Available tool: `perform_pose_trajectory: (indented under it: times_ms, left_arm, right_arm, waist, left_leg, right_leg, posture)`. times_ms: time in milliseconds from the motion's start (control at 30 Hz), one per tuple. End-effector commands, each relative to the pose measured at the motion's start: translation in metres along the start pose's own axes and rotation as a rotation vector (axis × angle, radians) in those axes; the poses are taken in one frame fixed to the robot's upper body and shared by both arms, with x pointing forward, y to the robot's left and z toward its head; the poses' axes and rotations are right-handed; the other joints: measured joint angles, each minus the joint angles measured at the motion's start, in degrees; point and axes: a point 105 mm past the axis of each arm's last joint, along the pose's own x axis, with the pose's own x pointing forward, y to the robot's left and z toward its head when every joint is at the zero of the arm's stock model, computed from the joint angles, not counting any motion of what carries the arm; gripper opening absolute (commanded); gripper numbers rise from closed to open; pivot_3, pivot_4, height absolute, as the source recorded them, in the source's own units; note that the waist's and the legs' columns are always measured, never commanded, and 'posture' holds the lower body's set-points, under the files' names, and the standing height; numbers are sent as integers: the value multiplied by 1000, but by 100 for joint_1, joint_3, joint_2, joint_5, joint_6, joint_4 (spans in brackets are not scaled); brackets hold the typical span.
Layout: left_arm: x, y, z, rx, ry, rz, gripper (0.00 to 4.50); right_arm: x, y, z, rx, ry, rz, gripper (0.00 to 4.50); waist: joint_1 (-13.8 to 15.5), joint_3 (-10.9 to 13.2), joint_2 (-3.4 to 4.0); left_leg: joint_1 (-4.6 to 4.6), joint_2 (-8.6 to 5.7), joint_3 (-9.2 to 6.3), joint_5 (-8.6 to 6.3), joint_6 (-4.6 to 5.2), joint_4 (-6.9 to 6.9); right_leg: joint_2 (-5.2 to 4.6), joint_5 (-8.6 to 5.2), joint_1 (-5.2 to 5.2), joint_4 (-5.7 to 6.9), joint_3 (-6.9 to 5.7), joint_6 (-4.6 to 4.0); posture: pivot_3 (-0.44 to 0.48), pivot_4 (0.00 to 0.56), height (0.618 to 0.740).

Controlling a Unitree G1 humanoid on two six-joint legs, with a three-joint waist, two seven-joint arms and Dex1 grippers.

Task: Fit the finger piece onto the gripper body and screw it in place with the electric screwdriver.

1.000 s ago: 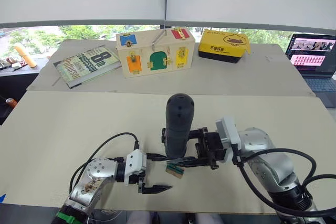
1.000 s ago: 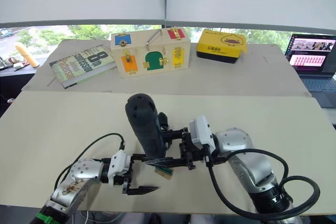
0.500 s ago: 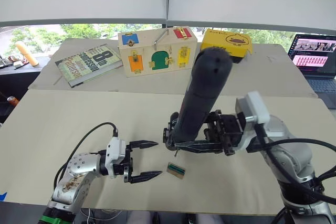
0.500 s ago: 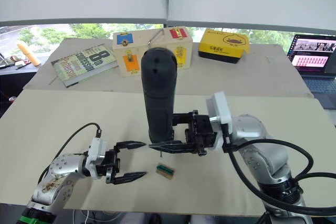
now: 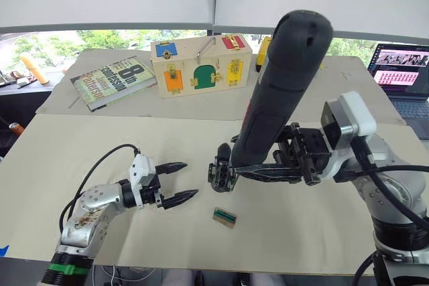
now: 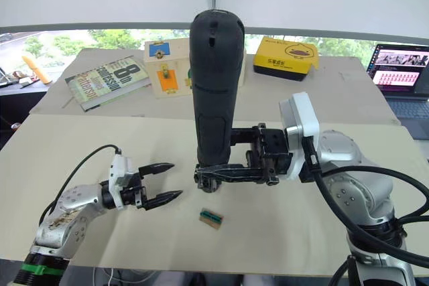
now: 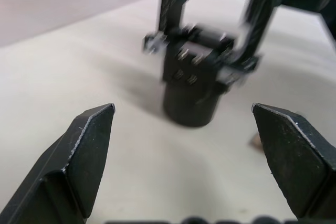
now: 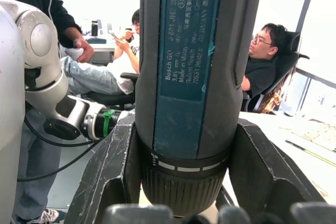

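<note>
Left eye view: right hand (image 5: 224, 172) clamps electric screwdriver (image 5: 278, 92); left hand (image 5: 179, 181) spread.

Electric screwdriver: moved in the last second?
Yes. The electric screwdriver, shut in the right pincer, has risen: its top now overlaps the yellow box, well above the green-and-tan piece.

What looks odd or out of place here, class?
The electric screwdriver is clamped upright in the right gripper, above the table. The left gripper is open and empty. A small green-and-tan piece lies loose between them.
</note>
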Motion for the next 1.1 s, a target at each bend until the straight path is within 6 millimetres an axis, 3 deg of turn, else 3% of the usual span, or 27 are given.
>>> perform_pose_trajectory:
  times_ms: [33,233,500,800,900,1000,1100]
  left_arm:
    - [10,-1,-7,43,35,-27,4432]
    - [42,-8,-16,86,42,-84,4432]
    - [71,-18,-10,87,15,-113,4432]
    - [78,-16,-16,93,72,-90,4432]
    - [75,-17,-19,85,89,-104,3701]
    - [74,-12,-21,105,101,-113,2346]
    - [72,-9,-22,111,101,-157,2302]
  right_arm:
    - [0,4,16,-66,-23,18,1922]
    - [-2,5,15,-61,-10,4,1922]
    - [-2,7,13,-58,-5,-6,1922]
    - [-3,7,11,-56,4,-9,1922]
    - [-4,7,11,-58,7,-13,1922]
    - [-5,7,11,-59,10,-16,1922]
    - [-6,7,11,-59,13,-18,1922]
  waist:
    - [2,0,0]
    - [14,1,-2]
    - [12,1,-2]
    - [20,1,-2]
    - [18,1,-2]
    - [15,1,-2]
    - [12,1,-2]
  left_leg:
    - [0,0,0,0,0,0]
    - [-1,-4,2,0,0,1]
    - [1,-3,1,0,0,1]
    - [2,-3,-4,0,2,2]
    - [3,-3,-4,1,2,2]
    - [4,-2,-5,0,2,2]
    - [3,-2,-5,1,2,2]
  right_leg:
    - [0,0,0,-1,0,0]
    - [-4,2,4,-3,0,3]
    - [-8,2,3,-1,0,4]
    - [-11,4,8,-1,-1,6]
    - [-15,4,8,-1,0,6]
    - [-16,4,7,-1,-1,6]
    - [-15,4,7,-1,-2,6]
  posture:
    - [0,150,740]
    - [0,150,740]
    - [0,150,740]
    - [0,150,740]
    - [0,150,740]
    - [0,150,740]
    - [0,150,740]
